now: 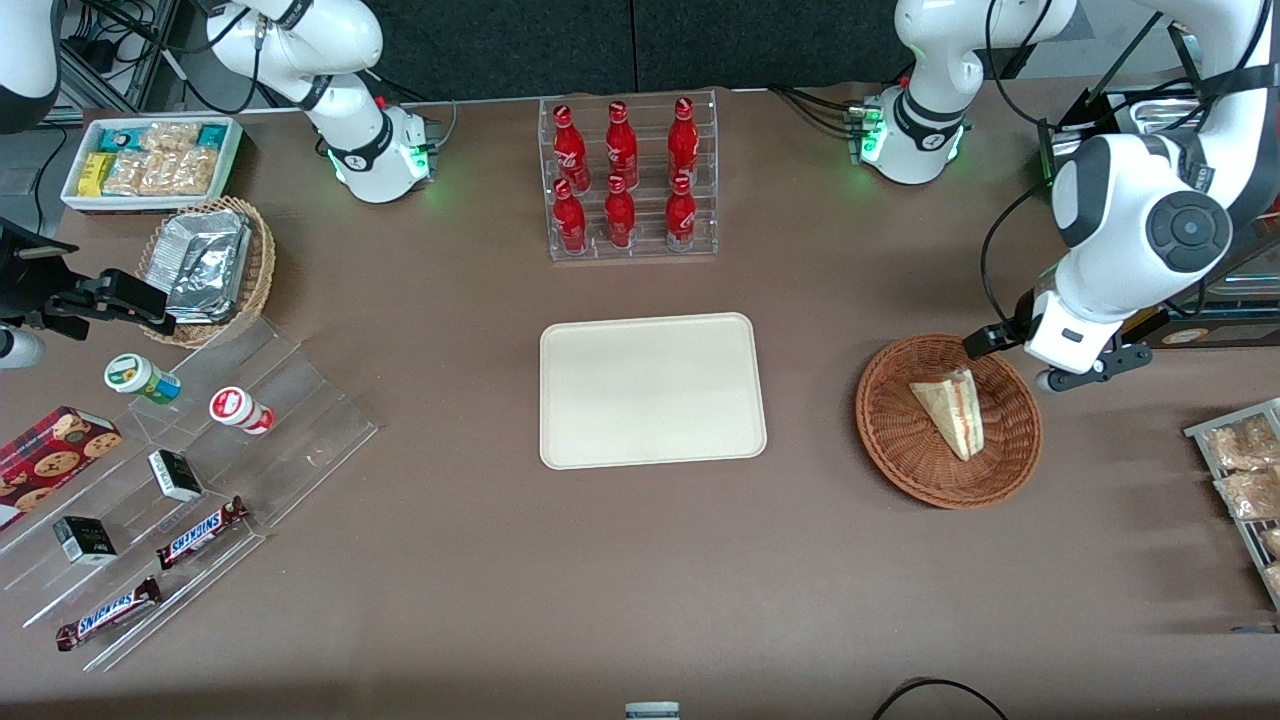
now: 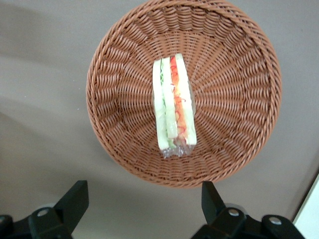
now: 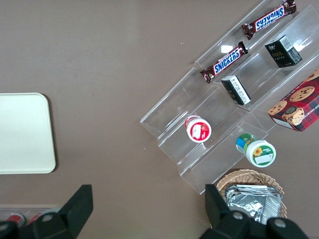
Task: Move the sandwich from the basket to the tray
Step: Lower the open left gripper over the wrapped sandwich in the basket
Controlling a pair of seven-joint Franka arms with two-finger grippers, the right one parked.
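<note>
The sandwich (image 1: pixel 952 408), a pale bread wedge with red-orange and green filling, lies in the reddish-brown wicker basket (image 1: pixel 890 440) toward the working arm's end of the table. In the left wrist view the sandwich (image 2: pixel 173 107) shows its cut edge in the middle of the basket (image 2: pixel 124 149). My left gripper (image 1: pixel 1050 350) hovers above the basket's rim, farther from the front camera than the sandwich. It is open and empty (image 2: pixel 143 188), with bare table between its fingers. The cream-white tray (image 1: pixel 650 390) lies empty at the table's middle and also shows in the right wrist view (image 3: pixel 22 132).
A clear rack of red bottles (image 1: pixel 628 180) stands farther back than the tray. A wire rack of snack packets (image 1: pixel 1245 480) sits at the working arm's end. A tan basket of foil packs (image 1: pixel 205 265), a white snack bin (image 1: pixel 150 160) and an acrylic stand (image 1: pixel 200 470) lie toward the parked arm's end.
</note>
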